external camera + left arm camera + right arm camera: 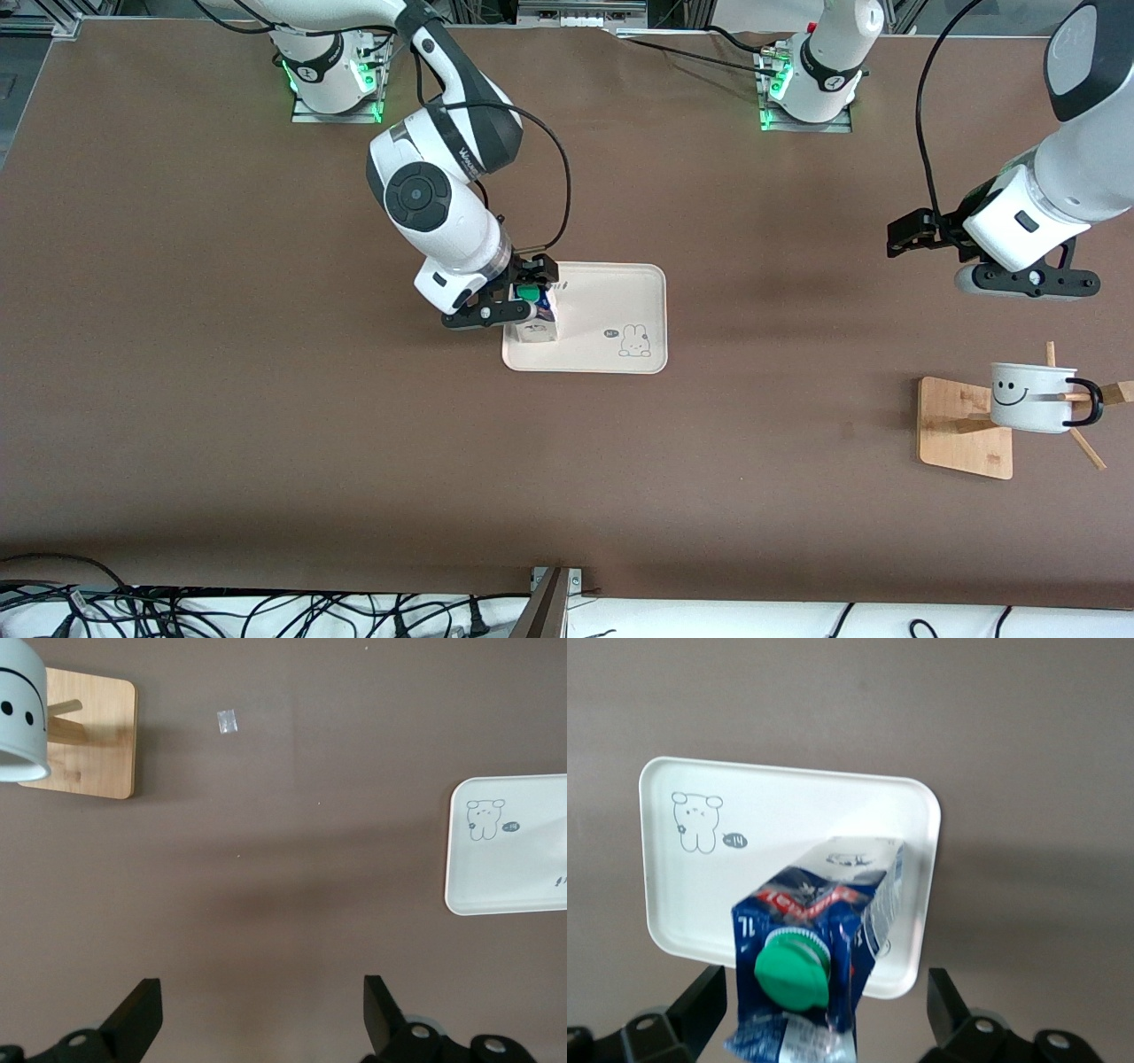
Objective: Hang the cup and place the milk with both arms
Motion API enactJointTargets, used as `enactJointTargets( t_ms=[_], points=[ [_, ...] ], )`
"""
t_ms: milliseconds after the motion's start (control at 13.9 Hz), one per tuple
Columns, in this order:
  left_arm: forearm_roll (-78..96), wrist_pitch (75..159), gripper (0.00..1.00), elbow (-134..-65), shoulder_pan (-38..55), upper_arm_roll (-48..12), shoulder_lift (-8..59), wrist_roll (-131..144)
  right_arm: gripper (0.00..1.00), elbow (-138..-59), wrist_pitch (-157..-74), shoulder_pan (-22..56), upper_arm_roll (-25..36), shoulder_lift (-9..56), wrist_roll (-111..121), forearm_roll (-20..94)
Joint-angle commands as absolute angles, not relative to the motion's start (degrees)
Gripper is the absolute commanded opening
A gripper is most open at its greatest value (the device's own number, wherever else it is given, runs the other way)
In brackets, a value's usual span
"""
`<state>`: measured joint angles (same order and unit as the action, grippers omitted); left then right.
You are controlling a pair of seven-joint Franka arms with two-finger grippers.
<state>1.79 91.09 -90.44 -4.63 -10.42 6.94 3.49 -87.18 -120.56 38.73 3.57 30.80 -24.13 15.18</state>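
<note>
The milk (534, 321), a blue and white carton with a green cap, stands on the white tray (611, 301) at the tray's end toward the right arm. My right gripper (530, 297) is open around the carton's top, and both fingers stand clear of its sides. In the right wrist view the milk (824, 921) sits between the fingers (700, 1001) with a gap on each side. The cup (1032, 399), white with a smiley face, hangs by its black handle on a peg of the wooden rack (961, 434). My left gripper (899, 237) hangs open and empty over bare table.
The rack stands at the left arm's end of the brown table. In the left wrist view, the cup (18, 718), the rack base (97, 753), a small scrap of tape (228, 721) and the tray (505, 877) show. Cables lie along the table's front edge.
</note>
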Motion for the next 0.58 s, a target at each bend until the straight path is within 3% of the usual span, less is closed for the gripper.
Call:
enactJointTargets(
  t_ms=[0,144,503],
  points=[
    [2.73,85.54,1.0,-83.96,-5.01,-10.28,7.38,3.87,1.0,-85.87,-123.65,39.46,4.22,33.13,-24.79,15.82],
    [2.64,81.4,1.0,-79.73,-5.18,-10.2,7.47,3.69,1.0,-85.96,-124.01,39.81,4.22,33.4,-24.79,15.82],
    [2.37,79.72,1.0,-79.54,-4.75,-10.9,6.94,3.34,0.98,-86.04,-123.31,40.96,4.31,33.84,-24.61,15.56]
  ],
)
